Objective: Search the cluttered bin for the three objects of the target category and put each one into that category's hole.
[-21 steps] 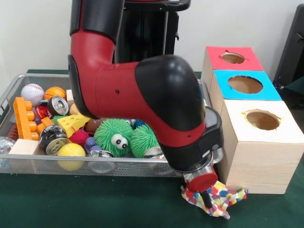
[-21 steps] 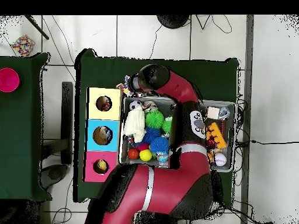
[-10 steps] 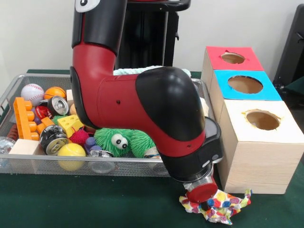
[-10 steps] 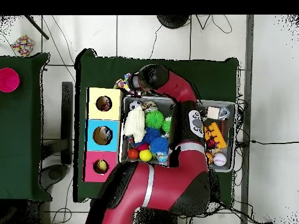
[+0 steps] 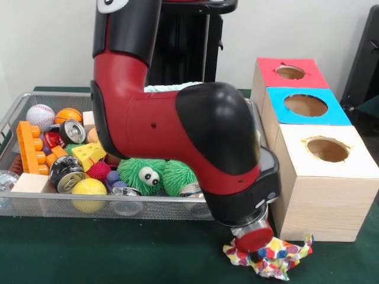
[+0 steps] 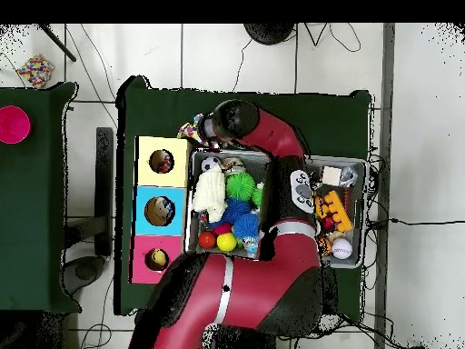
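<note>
A crumpled cloth with coloured dots (image 5: 273,255) lies on the green table in front of the pale wooden box (image 5: 327,177). My gripper (image 5: 254,253) presses down into it, and its red wrist end hides the tips. From overhead the gripper (image 6: 203,129) sits at the corner of the yellow-topped box (image 6: 145,150), with the cloth (image 6: 192,129) beside it. Three boxes with round holes stand in a row: red (image 5: 272,65), blue (image 5: 278,97) and pale wood. The wire bin (image 5: 18,103) holds a jumble of toys.
In the bin are a baseball (image 5: 40,116), an orange ball (image 5: 69,114), cans (image 5: 73,131), a yellow cheese wedge (image 5: 89,154), a green fuzzy toy with eyes (image 5: 151,174), a yellow ball (image 5: 89,189) and an orange block (image 5: 28,148). My bulky arm hangs over the bin's right half.
The arm has shifted a little to the right and down. The dotted cloth has spread slightly and sits farther from the pale box's front.
</note>
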